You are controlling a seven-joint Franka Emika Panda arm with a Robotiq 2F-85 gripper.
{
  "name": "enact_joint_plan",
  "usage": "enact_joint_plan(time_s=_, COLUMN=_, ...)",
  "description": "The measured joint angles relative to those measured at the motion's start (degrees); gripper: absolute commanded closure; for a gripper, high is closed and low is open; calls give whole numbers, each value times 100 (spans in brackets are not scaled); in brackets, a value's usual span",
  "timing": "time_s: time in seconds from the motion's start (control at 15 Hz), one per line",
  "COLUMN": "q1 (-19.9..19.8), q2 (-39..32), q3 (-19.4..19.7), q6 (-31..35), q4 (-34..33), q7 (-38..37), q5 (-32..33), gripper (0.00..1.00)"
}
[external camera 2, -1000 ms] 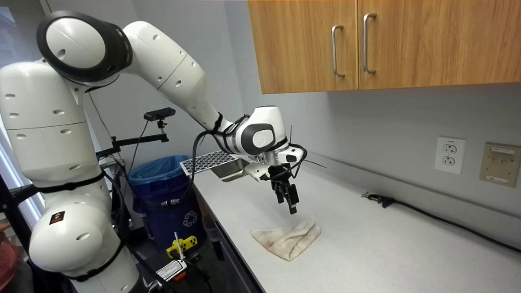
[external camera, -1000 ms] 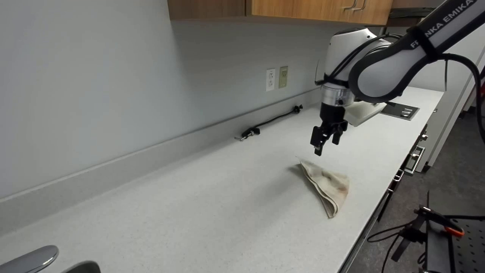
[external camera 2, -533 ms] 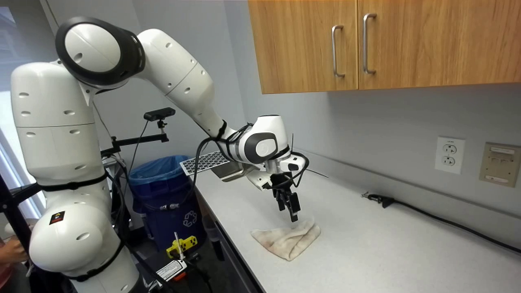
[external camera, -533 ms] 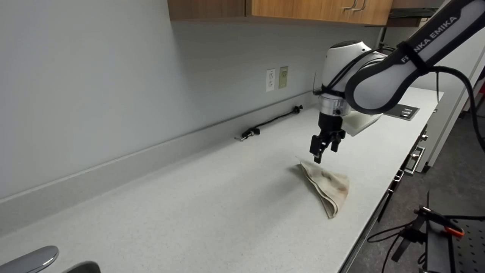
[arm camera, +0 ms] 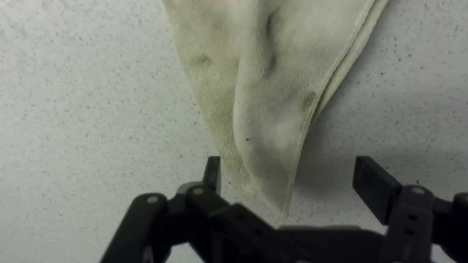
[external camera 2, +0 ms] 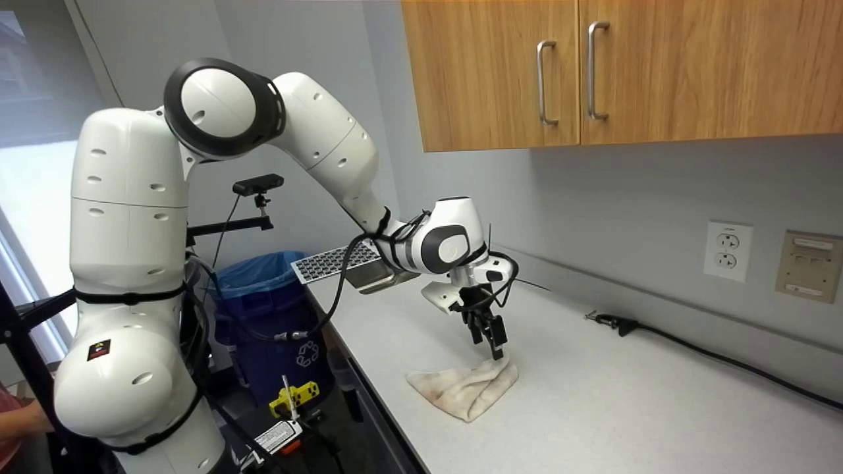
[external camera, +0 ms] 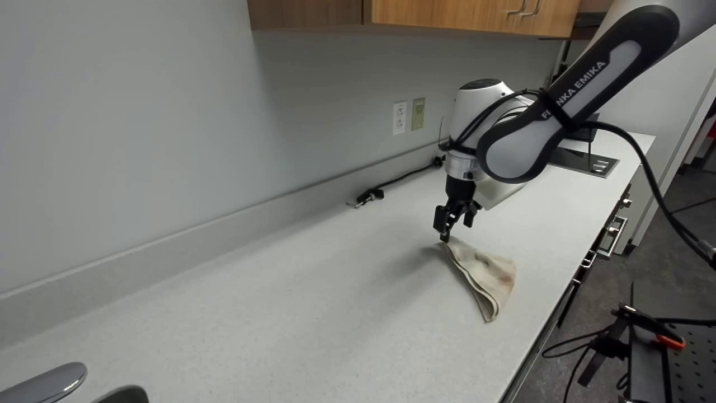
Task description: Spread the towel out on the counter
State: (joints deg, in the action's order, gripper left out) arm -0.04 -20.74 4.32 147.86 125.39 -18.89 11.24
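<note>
A cream towel [external camera: 486,277] with faint stains lies folded over itself on the white counter [external camera: 279,313]. It also shows in an exterior view [external camera 2: 464,388] and in the wrist view [arm camera: 278,84], where it narrows to a pointed corner. My gripper [external camera: 457,230] is low over that corner, pointing down; it also shows in an exterior view [external camera 2: 487,349]. In the wrist view the gripper [arm camera: 289,175] is open, with the corner between its fingers. The left finger is close to the towel's edge; the right finger is farther off. I cannot tell whether a fingertip touches the towel.
A black cable with a clamp [external camera: 403,178] lies along the wall side. Wooden cabinets [external camera 2: 494,72] hang above. A faucet [external camera: 45,386] stands at the near left corner. A metal basin [external camera 2: 375,276] lies behind the arm. The counter's front edge runs close to the towel.
My gripper has come down and across to the towel's corner, leftward in one exterior picture and rightward in the other. The towel has not visibly moved.
</note>
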Motion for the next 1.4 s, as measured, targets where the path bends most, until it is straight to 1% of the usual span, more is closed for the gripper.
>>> enact_joint_plan(time_s=0.07, q1=14, q2=-109, q3=30, q6=0, q4=-113, q7=-9, q5=-1, gripper=14)
enact_joint_plan(time_s=0.13, q1=25, q2=-216, q3=67, q6=0, q4=-216, q7=-11, q5=-1, gripper=21)
enact_joint_plan(time_s=0.2, q1=35, q2=-317, q3=107, q6=0, q4=-305, q7=-13, q5=-2, gripper=41)
enact_joint_plan(time_s=0.4, q1=44, q2=-589, q3=209, q6=0, q4=-539, q7=-13, q5=-19, gripper=63)
enact_joint_plan(time_s=0.47, q1=45, q2=-669, q3=236, q6=0, q4=-611, q7=-13, q5=-36, gripper=73)
enact_joint_plan(time_s=0.53, q1=46, q2=-744, q3=257, q6=0, q4=-685, q7=-13, q5=-49, gripper=79)
enact_joint_plan(time_s=0.6, q1=46, q2=-810, q3=276, q6=0, q4=-753, q7=-16, q5=-54, gripper=88)
enact_joint_plan(time_s=0.73, q1=49, q2=-918, q3=306, q6=0, q4=-874, q7=-21, q5=-55, gripper=100)
enact_joint_plan(time_s=1.13, q1=92, q2=-1019, q3=366, q6=-1, q4=-1030, q7=-29, q5=-54, gripper=99)
enact_joint_plan(time_s=1.4, q1=174, q2=-813, q3=375, q6=-14, q4=-1017, q7=-29, q5=-50, gripper=99)
